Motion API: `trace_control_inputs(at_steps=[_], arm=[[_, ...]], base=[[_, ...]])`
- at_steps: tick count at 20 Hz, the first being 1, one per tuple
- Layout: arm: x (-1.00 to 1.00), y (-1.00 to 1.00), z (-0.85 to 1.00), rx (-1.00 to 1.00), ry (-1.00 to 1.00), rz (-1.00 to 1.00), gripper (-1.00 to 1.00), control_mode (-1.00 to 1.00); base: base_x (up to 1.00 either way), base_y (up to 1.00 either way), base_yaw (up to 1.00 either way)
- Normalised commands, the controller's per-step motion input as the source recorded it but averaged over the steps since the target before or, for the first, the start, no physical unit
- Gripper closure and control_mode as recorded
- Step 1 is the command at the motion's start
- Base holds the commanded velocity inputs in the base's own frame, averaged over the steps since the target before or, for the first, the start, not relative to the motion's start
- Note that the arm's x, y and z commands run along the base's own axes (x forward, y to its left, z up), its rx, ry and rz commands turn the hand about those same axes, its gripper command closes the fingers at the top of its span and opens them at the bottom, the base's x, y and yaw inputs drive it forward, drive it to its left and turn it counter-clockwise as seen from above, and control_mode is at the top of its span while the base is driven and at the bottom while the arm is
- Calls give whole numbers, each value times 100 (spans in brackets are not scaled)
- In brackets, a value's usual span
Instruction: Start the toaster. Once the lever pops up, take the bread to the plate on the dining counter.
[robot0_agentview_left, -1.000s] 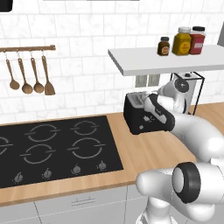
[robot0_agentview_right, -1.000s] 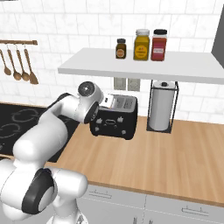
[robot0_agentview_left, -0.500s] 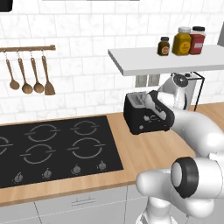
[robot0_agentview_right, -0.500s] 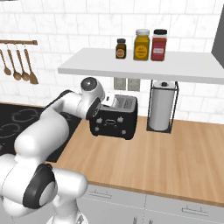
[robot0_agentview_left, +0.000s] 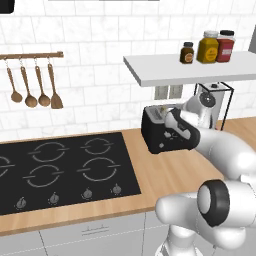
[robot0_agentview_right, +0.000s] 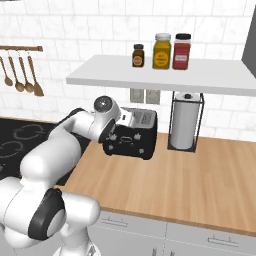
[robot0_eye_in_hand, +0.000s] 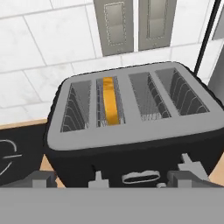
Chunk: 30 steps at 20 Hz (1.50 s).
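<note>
Left base view, left to right: spoons (robot0_agentview_left: 32, 82) hanging on a rail, black hob (robot0_agentview_left: 60, 170) set in the wood counter (robot0_agentview_left: 165, 175), then toaster (robot0_agentview_left: 161, 131) against the tiled wall, gripper (robot0_agentview_left: 172, 131) close at its front face, jaws spread wide and holding nothing. Jars (robot0_agentview_left: 209, 47) on the shelf above. Hand view: four slots on top, bread (robot0_eye_in_hand: 111, 104) sunk in the second from left, lever tabs low on the front, wall sockets (robot0_eye_in_hand: 133, 24) behind. Right base view: paper roll (robot0_agentview_right: 184, 126) just right of toaster.
</note>
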Motion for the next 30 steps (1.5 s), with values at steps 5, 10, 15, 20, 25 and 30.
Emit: trace_control_inputs(at_steps=[5,10,15,20,25,30], arm=[[20,0,0,0,0,7,-100,-100],[30,0,0,0,0,9,-100,-100],[21,0,-1,0,0,10,-100,-100],[8,0,-18,-2,0,7,-100,-100],[21,0,-17,-5,1,3,-100,-100],[19,0,-2,-3,0,0,-100,-100]], base=[[0,0,0],[0,0,0],[0,0,0],[0,0,0],[0,0,0],[0,0,0]])
